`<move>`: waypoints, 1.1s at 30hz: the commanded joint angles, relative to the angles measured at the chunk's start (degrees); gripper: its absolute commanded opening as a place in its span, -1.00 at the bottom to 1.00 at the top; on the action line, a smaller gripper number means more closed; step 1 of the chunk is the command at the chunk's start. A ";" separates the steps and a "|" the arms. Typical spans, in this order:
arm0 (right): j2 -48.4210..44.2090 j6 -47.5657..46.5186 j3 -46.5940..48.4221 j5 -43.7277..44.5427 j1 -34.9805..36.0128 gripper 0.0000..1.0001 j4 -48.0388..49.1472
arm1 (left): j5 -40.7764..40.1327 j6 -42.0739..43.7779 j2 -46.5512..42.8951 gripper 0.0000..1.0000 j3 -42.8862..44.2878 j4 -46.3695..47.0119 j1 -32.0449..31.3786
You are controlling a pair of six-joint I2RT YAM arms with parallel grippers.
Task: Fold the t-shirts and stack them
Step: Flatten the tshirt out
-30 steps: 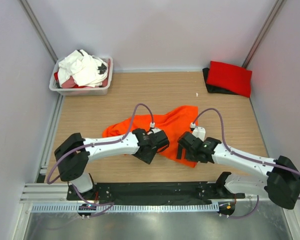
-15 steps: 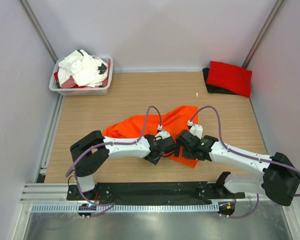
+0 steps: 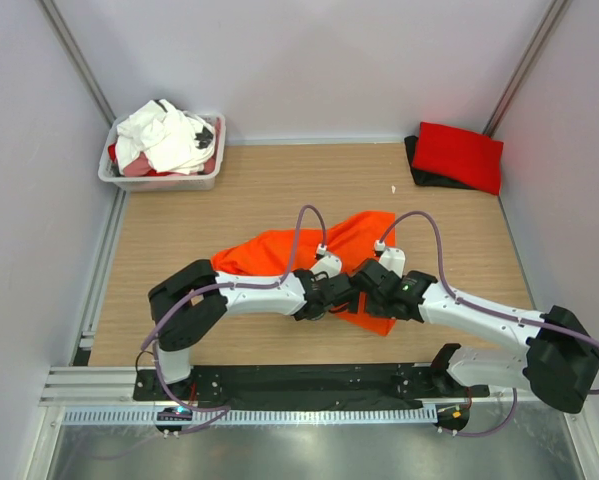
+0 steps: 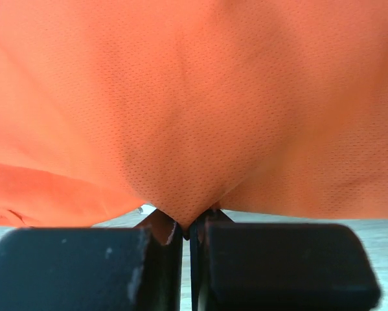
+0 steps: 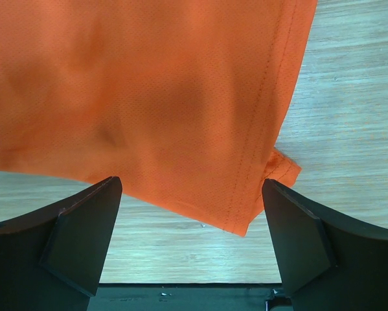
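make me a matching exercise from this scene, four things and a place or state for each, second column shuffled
1. left hand
2. right hand
3. red t-shirt
4. white tub

a. far left corner of the table
b. open
c. shut on the orange t-shirt
d. folded, far right corner of the table

Pairs: 1-c, 2-b, 3-d, 4-a

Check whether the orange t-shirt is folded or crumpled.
Crumpled: the orange t-shirt lies bunched on the table, a pucker pinched by the left gripper.
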 commanded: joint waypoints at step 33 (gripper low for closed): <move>8.33 6.39 -0.83 -4.35 13.21 0.74 16.66 | 11.53 6.49 -15.57 -1.00 12.51 -24.21 -0.21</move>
